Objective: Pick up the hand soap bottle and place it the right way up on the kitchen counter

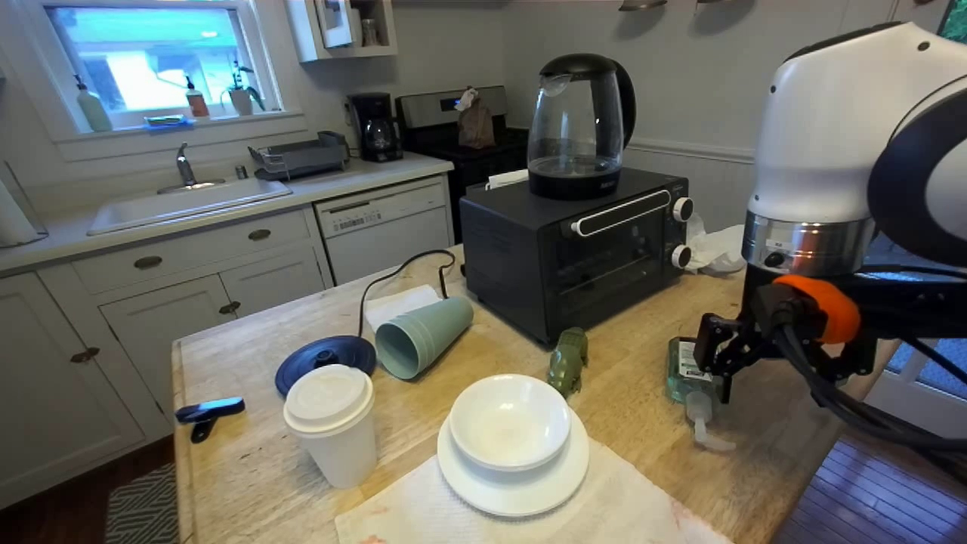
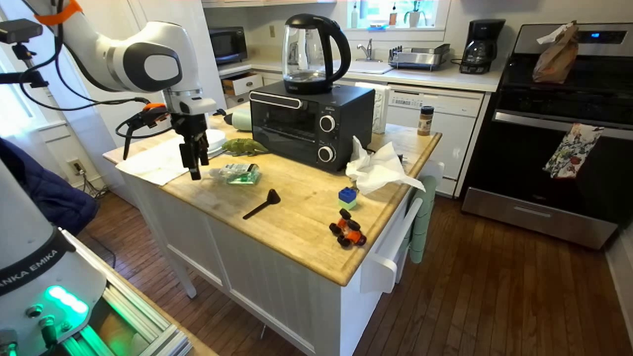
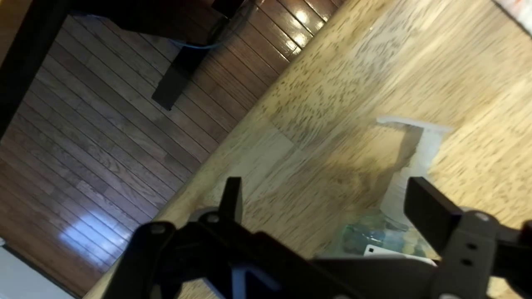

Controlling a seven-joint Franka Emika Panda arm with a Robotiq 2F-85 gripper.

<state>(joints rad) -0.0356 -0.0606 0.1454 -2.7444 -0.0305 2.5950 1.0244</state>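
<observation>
Kitchen: a window (image 1: 162, 57) and a white sink (image 1: 193, 210) are seen at the far left, in the background of an exterior view.
Tabletop (image 1: 642, 423): made of light wood; the upright placing asked for here has not been made.
Blue clip (image 1: 210, 409): set near the left edge; not called for by the task.
Lidded white cup (image 1: 332, 427): stood upright, near a green cup (image 1: 434, 332) that is laid on its side.
Bowl (image 1: 510, 421): stacked on a plate (image 1: 517, 495).
Green figure (image 1: 568, 363): laid just beside the toaster oven (image 1: 566, 264), on which a glass kettle (image 1: 578, 125) is set.
Hand soap bottle (image 1: 691, 385): laid on its side on the tabletop, right of the figure; neither the lift nor the turn upright has been done.
Claw (image 3: 326, 203): positioned low at the bottle's pump end; its fingers (image 3: 428, 207) are spread well apart in the wrist view, and nothing is seen clamped. Whether the bottle is touched cannot be told. The approach is judged nearly complete; gripping, lifting, uprighting, setting down and releasing are judged to be left.
</observation>
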